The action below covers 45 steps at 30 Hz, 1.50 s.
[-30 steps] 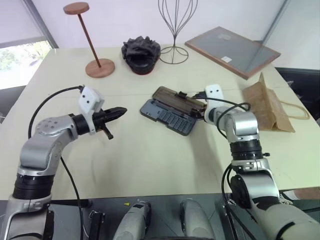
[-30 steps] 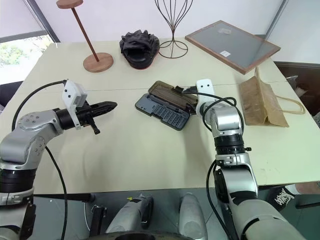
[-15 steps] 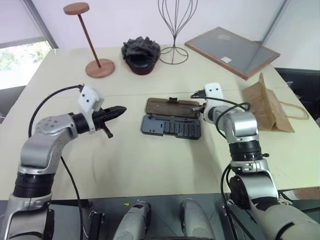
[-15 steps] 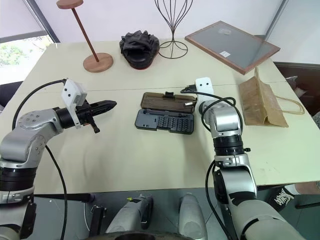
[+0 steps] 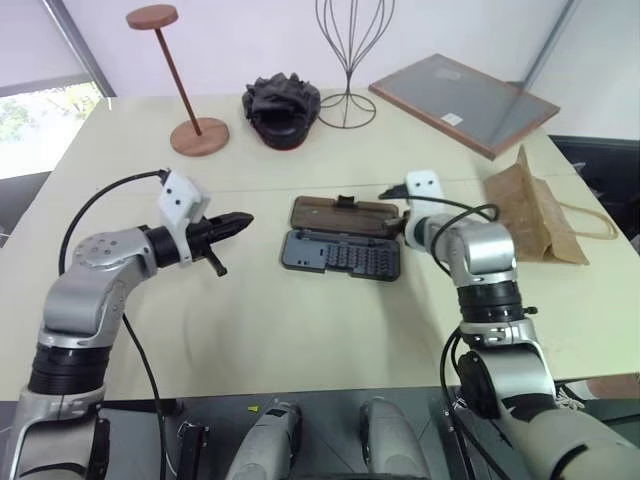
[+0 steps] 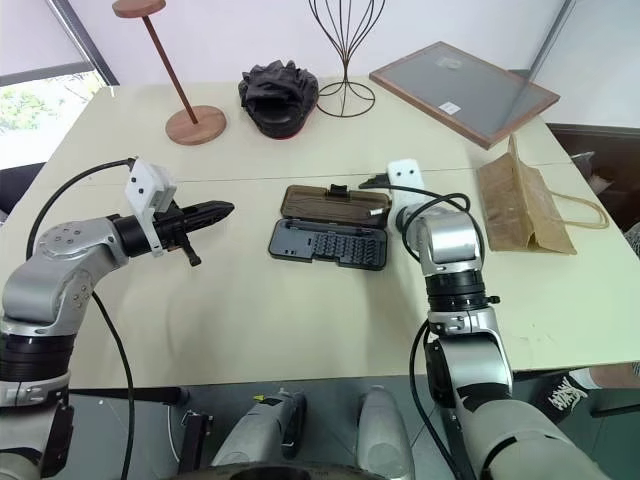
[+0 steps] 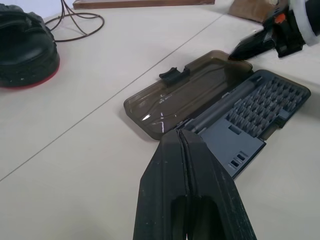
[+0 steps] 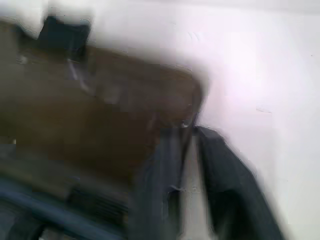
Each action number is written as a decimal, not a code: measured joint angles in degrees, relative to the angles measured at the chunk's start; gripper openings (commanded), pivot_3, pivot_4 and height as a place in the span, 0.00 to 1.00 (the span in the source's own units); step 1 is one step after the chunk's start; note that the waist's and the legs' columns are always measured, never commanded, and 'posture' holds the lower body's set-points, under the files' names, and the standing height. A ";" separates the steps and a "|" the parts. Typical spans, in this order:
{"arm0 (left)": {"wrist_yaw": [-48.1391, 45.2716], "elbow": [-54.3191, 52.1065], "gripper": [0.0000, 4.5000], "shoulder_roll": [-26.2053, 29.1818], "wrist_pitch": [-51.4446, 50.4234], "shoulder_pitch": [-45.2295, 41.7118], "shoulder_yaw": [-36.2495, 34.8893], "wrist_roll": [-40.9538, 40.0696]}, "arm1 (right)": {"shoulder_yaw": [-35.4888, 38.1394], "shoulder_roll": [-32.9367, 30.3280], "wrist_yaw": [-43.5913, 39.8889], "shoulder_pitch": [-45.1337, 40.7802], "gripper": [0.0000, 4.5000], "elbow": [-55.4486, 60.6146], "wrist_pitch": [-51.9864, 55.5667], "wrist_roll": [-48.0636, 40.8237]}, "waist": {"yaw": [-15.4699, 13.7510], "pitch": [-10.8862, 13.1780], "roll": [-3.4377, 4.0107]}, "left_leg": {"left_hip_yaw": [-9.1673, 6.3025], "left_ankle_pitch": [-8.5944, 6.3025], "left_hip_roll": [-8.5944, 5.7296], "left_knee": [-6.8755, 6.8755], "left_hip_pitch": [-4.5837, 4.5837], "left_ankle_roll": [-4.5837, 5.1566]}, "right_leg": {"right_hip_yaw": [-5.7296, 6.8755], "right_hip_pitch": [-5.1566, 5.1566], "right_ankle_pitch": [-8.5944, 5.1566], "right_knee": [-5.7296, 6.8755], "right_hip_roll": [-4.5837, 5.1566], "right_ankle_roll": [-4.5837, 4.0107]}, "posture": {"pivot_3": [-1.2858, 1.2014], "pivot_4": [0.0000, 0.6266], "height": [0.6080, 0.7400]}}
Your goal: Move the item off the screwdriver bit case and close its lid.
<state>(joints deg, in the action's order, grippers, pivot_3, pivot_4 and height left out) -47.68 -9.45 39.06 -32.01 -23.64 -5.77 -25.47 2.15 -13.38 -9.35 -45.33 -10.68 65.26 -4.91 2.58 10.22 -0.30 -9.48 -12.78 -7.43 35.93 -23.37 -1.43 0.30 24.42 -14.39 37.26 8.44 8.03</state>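
Just beside the right pincer (image 5: pixel 398 229), on its left, the screwdriver bit case (image 5: pixel 343 256) lies open on the desk (image 5: pixel 300 330), its tray of bits toward the robot and the smoky-brown lid (image 5: pixel 343 216) folded flat on the far side. That pincer's fingers stand slightly apart at the lid's right corner; whether they touch it I cannot tell. On its right, well apart, the kraft paper bag (image 5: pixel 535 217) rests off the case, twine handles trailing outward. Left of the case, the left pincer (image 5: pixel 240 221) hovers over the desk with fingers pressed together, empty, pointing toward the case.
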 measured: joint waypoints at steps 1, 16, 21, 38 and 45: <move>0.02 0.00 0.00 0.00 0.01 -0.02 0.01 0.00 | -0.24 -0.01 -0.10 -0.06 0.54 -0.08 -0.05 0.01 | -0.01 -0.01 -0.01 | -0.01 0.00 0.00 0.01 0.00 0.00 | 0.00 -0.01 0.00 0.00 0.00 0.00 | 0.52 0.24 0.95; 0.33 0.01 0.00 -0.10 0.10 -0.03 0.05 0.01 | -1.16 -0.28 -0.07 -0.34 0.99 -1.40 -1.79 0.25 | 0.02 -0.01 -0.01 | -0.02 -0.01 0.09 -0.02 0.01 0.01 | -0.03 0.00 0.02 -0.01 -0.14 -0.03 | 0.52 0.24 0.95; 0.42 0.01 0.00 -0.45 0.22 -0.02 0.37 0.04 | -1.34 -0.30 -0.08 0.13 0.99 -0.25 -1.00 0.24 | 0.00 -0.01 -0.01 | -0.02 -0.01 0.09 -0.02 0.01 0.01 | -0.03 0.00 0.02 -0.02 -0.15 -0.04 | 0.52 0.24 0.95; 0.44 0.43 0.00 -0.86 1.15 -0.15 0.49 1.13 | 2.68 2.39 1.62 0.38 0.01 2.51 2.83 -0.96 | -0.04 -0.02 -0.02 | -0.03 -0.04 0.33 -0.03 0.03 0.05 | -0.08 0.01 0.10 -0.04 -0.44 -0.18 | 0.52 0.24 0.95; 0.42 0.69 0.00 -0.87 1.24 -0.47 0.50 1.21 | 6.20 3.28 3.33 -0.63 0.01 2.56 6.73 -2.05 | -0.11 -0.02 -0.02 | -0.03 -0.03 0.35 -0.03 0.03 0.03 | -0.08 0.01 0.14 -0.06 -0.47 -0.23 | 0.52 0.24 0.95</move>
<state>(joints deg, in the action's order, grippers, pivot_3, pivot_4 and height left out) -47.26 -8.76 38.19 -30.77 -24.11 -5.27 -24.26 8.35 -10.10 -6.02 -45.96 -8.12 71.99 -6.96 2.47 10.20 -0.32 -9.51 -12.80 -7.09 35.90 -23.34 -1.39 0.22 24.43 -14.25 37.20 7.97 7.80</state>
